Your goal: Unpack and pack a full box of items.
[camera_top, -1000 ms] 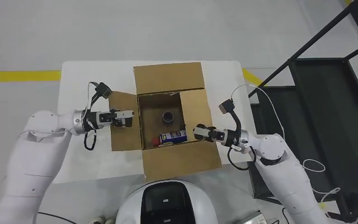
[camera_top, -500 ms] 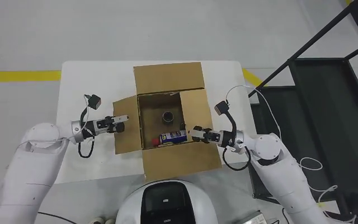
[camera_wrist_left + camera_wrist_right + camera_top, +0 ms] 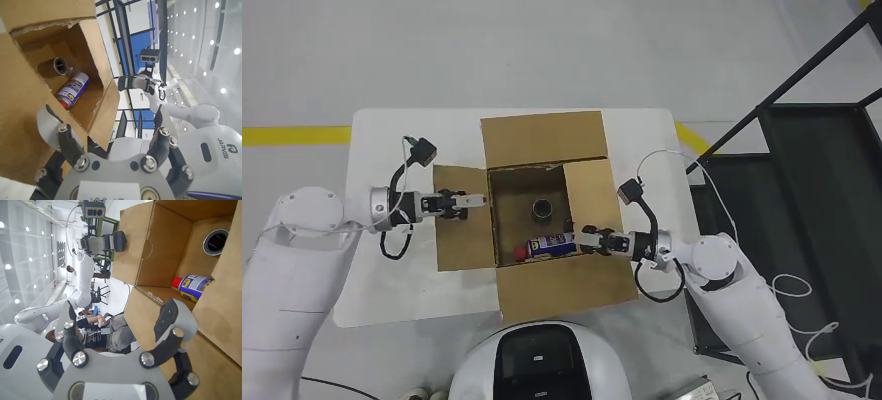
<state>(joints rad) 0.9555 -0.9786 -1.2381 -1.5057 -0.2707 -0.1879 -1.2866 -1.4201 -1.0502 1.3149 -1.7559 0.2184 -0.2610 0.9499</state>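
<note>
An open cardboard box stands mid-table with three flaps spread and the right one folded in over part of the opening. Inside lie a blue spray can with a red cap and a dark cylinder. My left gripper is open over the left flap, one finger against the cardboard. My right gripper is open at the inner edge of the right flap, close to the can. Neither gripper holds anything.
The white table has bare room on both sides of the box. A black metal rack stands just past the table's right edge. Cables trail from both wrists.
My left gripper drew back from the box, then came in again over the left flap, which now lies flatter. My right gripper crept a little toward the can.
</note>
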